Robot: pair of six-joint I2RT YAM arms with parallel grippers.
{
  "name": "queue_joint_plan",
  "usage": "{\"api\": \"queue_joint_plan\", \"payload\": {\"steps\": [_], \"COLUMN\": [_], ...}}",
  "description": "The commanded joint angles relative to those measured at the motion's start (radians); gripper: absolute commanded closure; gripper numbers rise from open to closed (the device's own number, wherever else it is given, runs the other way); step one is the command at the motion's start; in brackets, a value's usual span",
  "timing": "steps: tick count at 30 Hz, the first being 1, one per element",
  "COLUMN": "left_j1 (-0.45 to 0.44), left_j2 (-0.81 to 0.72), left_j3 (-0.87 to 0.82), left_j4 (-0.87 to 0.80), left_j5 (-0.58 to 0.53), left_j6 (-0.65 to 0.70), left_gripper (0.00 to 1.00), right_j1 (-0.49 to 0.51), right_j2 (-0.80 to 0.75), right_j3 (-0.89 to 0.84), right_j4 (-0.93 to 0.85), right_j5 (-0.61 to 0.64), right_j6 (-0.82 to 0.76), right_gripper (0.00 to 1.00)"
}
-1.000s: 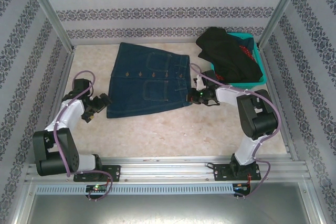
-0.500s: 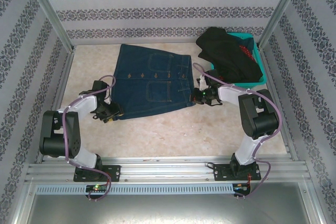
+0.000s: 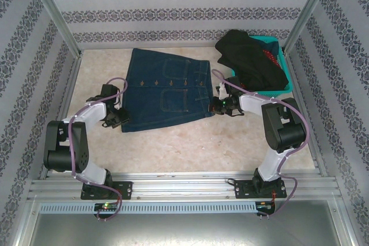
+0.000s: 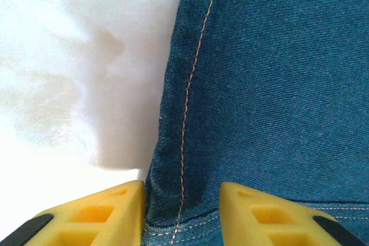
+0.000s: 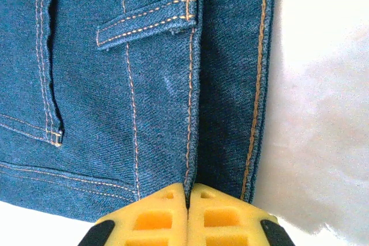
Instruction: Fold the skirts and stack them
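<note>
Patterned wallpaper [image 3: 184, 10] lines three sides of the cell, and the bench [image 3: 173, 148] is pale and marbled.

Count, top view:
- Skirts seen: 3.
- Denim skirt [image 3: 164, 90]: 1. It lies flat, left of centre and toward the far edge of the bench. It has a row of buttons down the front and pockets on either side of that row.
- Black skirt [image 3: 251, 56]: 1. It is heaped in the basket [image 3: 286, 84] and spills over the basket's far-left rim.
- Red skirt [image 3: 268, 56]: 1. A small patch with white dots shows beside the black one, inside the basket.
- Basket: 1, teal, at the far right corner of the bench.
- Arms: 2, with their bases at the near edge.

Left gripper [image 3: 121, 120], [image 4: 181, 191] sits at the near left corner of the denim skirt. In the wrist view its yellow fingers [image 4: 109, 205] stand apart. The skirt's left side seam and hem corner lie flat between them, and bare bench shows to the left.

Right gripper [image 3: 214, 106], [image 5: 187, 191] sits at the skirt's right edge, near the near right corner. Its fingers are pressed together on a raised crease of denim that runs straight into them. A belt loop [image 5: 147, 24] and orange double stitching show just beyond.
</note>
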Motion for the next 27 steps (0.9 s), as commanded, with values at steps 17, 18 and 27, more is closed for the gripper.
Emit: {"api": "queue_joint_plan", "payload": {"steps": [17,18,27], "left_j1": [-0.004,-0.003,0.061], "left_j2": [-0.046,-0.046,-0.323], "left_j3": [-0.047,-0.042,0.128], "left_j4": [-0.023,-0.030,-0.096], "left_j5": [-0.003,-0.016,-0.036], "left_j6": [-0.021,-0.024,-0.060], "left_gripper": [0.82,0.90,1.00], "right_j1": [0.003,0.001,-0.109], "right_j2": [-0.006,-0.015,-0.300], "right_j3": [0.016,0.016,0.056], "right_j4": [-0.015,-0.010,0.032], "right_j5": [0.003,-0.012,-0.174], "right_j6": [0.008,0.004,-0.030], "right_gripper": [1.00,1.00,1.00]}}
